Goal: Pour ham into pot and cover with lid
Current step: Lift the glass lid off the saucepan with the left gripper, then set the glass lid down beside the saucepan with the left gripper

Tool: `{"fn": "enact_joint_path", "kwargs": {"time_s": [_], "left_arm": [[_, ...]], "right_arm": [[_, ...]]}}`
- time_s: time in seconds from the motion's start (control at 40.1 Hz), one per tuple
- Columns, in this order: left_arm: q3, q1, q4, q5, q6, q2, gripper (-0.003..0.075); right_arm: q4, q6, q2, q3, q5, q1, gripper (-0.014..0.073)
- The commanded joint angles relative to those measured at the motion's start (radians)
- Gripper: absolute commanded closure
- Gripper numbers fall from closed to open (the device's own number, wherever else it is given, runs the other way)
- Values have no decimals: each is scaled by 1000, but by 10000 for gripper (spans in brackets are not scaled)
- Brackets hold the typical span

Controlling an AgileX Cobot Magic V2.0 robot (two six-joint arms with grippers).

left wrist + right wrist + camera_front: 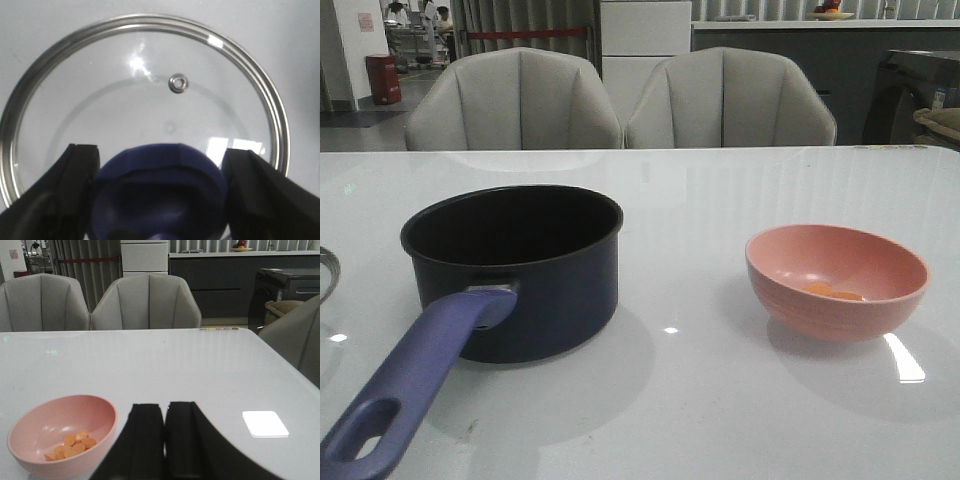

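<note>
1. Front view shows me neither arm; only a sliver of the lid's point(326, 272) steel rim pokes in at the far left edge, the rest cut off.
2. On my left wrist camera the lid is held up off the table point(720, 400), its rim running out of frame low down. My left gripper point(160, 167) stands spread wide with the blue knob point(160, 190) between its fingers point(75, 180), holding it.
3. My right gripper point(165, 427) is closed, fingers pressed together on nothing, low over the table just beside the bowl point(60, 440).
4. Ham point(72, 444) lies as small orange pieces in the bottom of the bowl; from the front its near wall hides most of them.
5. Pot point(520, 270) stands upright left of the bowl, well apart from it, handle point(410, 385) pointing at me and cut off at the bottom edge. Its dark inside is hard to read.
6. Two grey chairs point(620, 100) stand behind the table; nothing lies between pot and bowl.
</note>
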Motion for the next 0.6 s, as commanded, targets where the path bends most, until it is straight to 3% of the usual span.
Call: {"fn": "enact_joint_path", "kwargs": {"time_s": [0.0,0.574], "left_arm": [[-8,-1,-18,-41,-2,-22,575],[45,-1,-18,-91,-2,1,572]], "right_arm": [[-9,1,-20,11,-84,-6,428],[-9,1,-20,11,-84,-6,428]]}}
